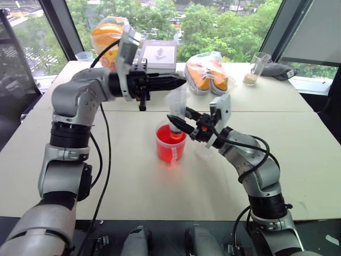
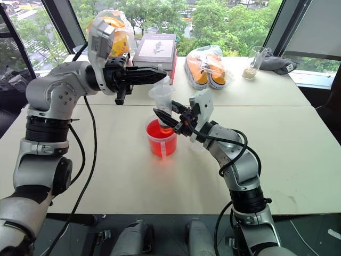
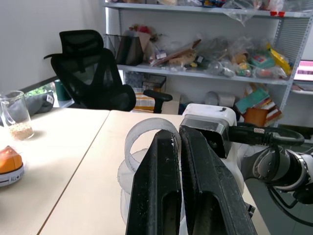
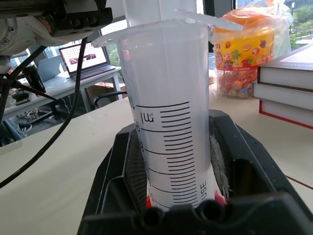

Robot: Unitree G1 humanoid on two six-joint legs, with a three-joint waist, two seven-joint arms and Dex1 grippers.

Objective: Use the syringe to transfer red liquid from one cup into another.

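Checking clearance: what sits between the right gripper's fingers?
The syringe barrel, upright, clamped by the right gripper, seen in the right wrist view.

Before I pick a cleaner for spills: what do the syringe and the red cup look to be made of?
Syringe: clear, slightly cloudy smooth plastic by the look; printed black graduation marks, background faintly visible through the barrel. Red cup: thin transparent plastic, glossy; the red liquid shows through its wall. Glass seems unlikely, but can't be ruled out.

Office/lab: desk chair (image 3: 93, 68), cluttered shelves (image 3: 205, 73), laptop (image 4: 88, 56).
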